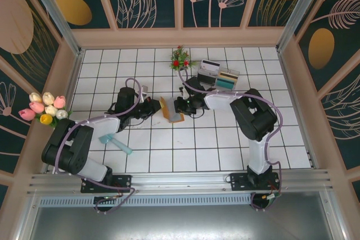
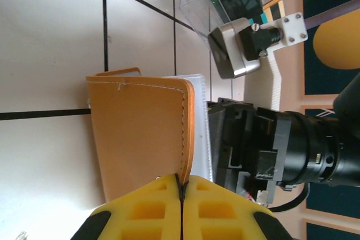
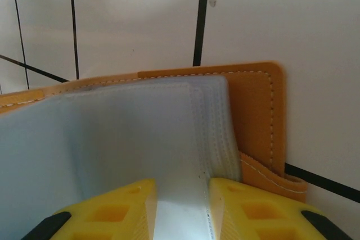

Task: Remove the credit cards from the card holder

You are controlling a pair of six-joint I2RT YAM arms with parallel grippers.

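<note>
Holder seen in middle of surface, between both hands. Left hand closed tight: edge of orange cover pinched between yellow fingers. Right hand set narrow: clear pocket pages of holder under its parted fingers. Teal toy shovel laid flat on surface near left arm, well apart from holder. Clear tray with other cards placed behind right hand.
</note>
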